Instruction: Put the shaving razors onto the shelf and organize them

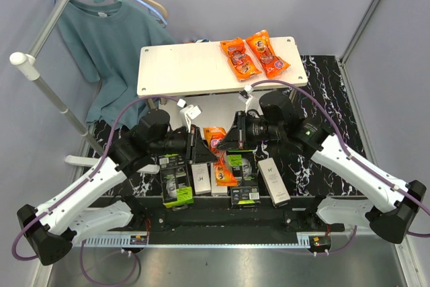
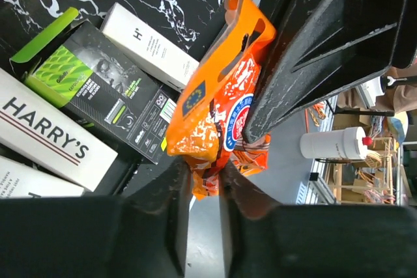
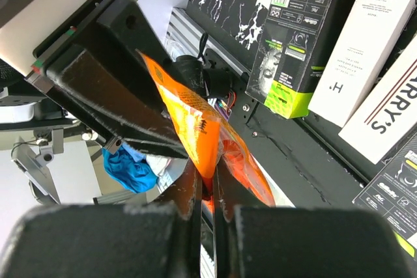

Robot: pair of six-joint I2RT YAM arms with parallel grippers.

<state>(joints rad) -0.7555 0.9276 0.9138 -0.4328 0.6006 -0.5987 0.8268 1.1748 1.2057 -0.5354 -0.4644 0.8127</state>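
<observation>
We count five razor boxes, all on the worktop (image 1: pixel 329 99) in a row near the arm bases. None is on the shelf (image 1: pixel 181 68), but two orange razor packets are, so as we read it the placing has started.

- White boxes (image 1: pixel 273 181): three. One is at the right end of the row and two are side by side left of centre.
- Black boxes (image 1: pixel 176 185) with green labels: two, one at the left end and one right of centre.
- Packets on the shelf (image 1: pixel 240 57): two orange razor packets, side by side on the right half of the top board.
- Held packet (image 1: pixel 213 138): one orange packet, up between the two arms above the row.
- More orange shows lower down, over the middle boxes. We cannot tell whether it is the tail of the held packet or another one.

Left gripper (image 2: pixel 203 174): fingers pinched on the packet's lower edge. Right gripper (image 3: pixel 207 180): jaws clamped on the same orange packet, judging by both wrist views. Neither touches a razor box.

Our reading is that the arms are busy handling a razor packet, one of the things to be shelved. All five boxes remain to be moved. The two packets take up part of the top board, which leaves its left half bare. Little of the lower board is visible to us.
</observation>
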